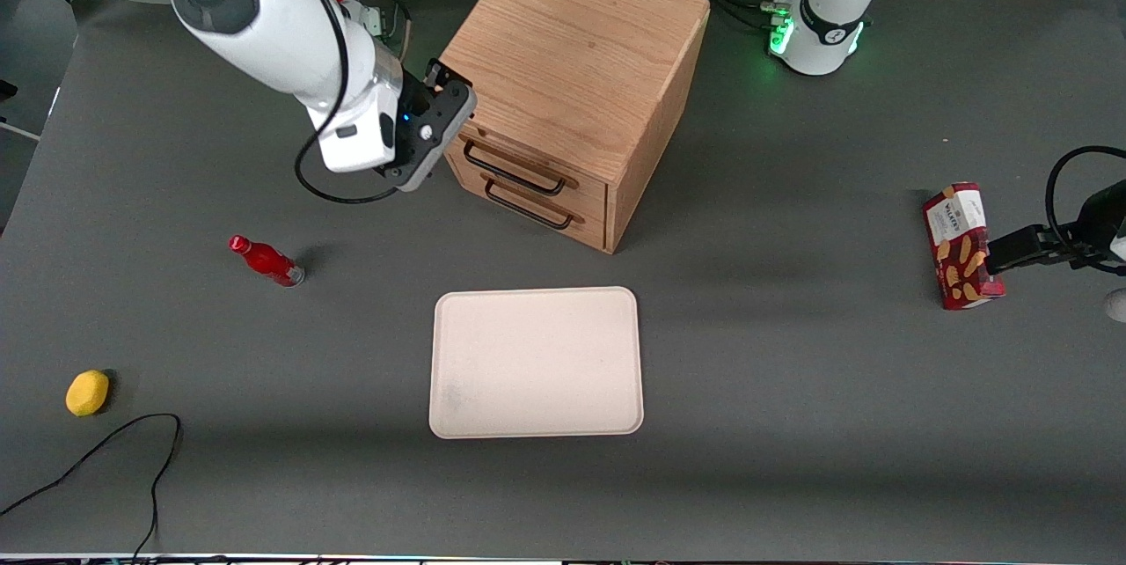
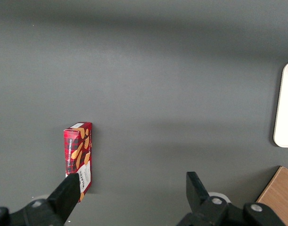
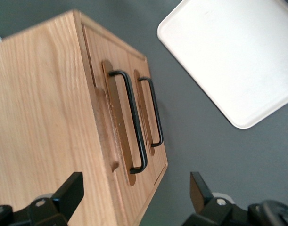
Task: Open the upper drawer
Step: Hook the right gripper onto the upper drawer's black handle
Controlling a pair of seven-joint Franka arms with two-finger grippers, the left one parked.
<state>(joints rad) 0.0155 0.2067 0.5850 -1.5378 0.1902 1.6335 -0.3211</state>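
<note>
The end effector (image 1: 428,132) is wide open, holding nothing, well above the shut upper drawer (image 1: 528,167); its tray (image 1: 537,363) lies bare.

The gripper (image 1: 428,135), well above the upper drawer (image 1: 528,167) at the cabinet's (image 1: 576,55) front corner, was plainly seen from above in the front view, its fingertips out of sight. In the right wrist view the fingers (image 3: 68,190) ran off the picture's edge, as did the tray (image 3: 238,52) and the cabinet's top. The shortbread box (image 1: 961,245) was partly covered by a black finger, and its small print was unreadable.
</note>
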